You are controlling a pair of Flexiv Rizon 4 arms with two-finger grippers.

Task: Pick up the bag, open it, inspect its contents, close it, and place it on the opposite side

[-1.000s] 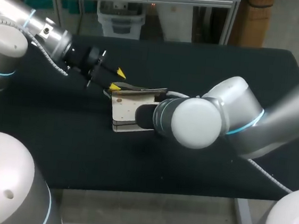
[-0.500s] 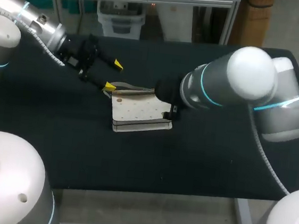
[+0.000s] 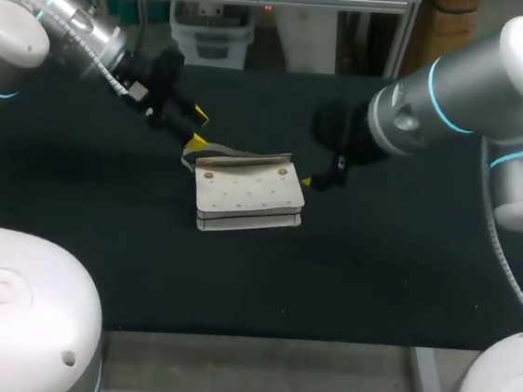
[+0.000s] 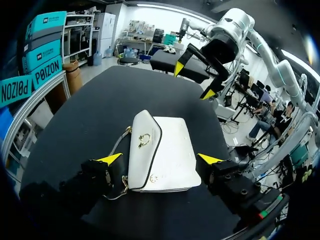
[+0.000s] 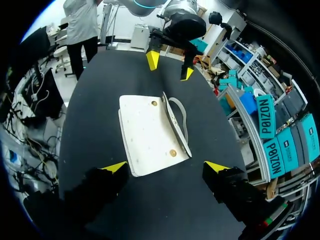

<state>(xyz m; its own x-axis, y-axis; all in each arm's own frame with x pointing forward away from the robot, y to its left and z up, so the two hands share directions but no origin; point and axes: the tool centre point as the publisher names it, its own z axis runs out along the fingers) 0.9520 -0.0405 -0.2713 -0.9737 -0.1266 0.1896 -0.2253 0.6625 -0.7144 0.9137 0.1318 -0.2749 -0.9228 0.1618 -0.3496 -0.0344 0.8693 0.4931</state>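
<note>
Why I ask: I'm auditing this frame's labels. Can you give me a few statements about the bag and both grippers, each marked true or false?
1. The bag lies flat on the table. True.
2. The right gripper is shut on the bag. False: it is open and not touching the bag.
3. The left gripper is open. True.
4. The bag's strap is looped over the right gripper. False: it lies on the table beside the bag, on the left gripper's side.
5. The bag is black. False: it is white; the table is black.
</note>
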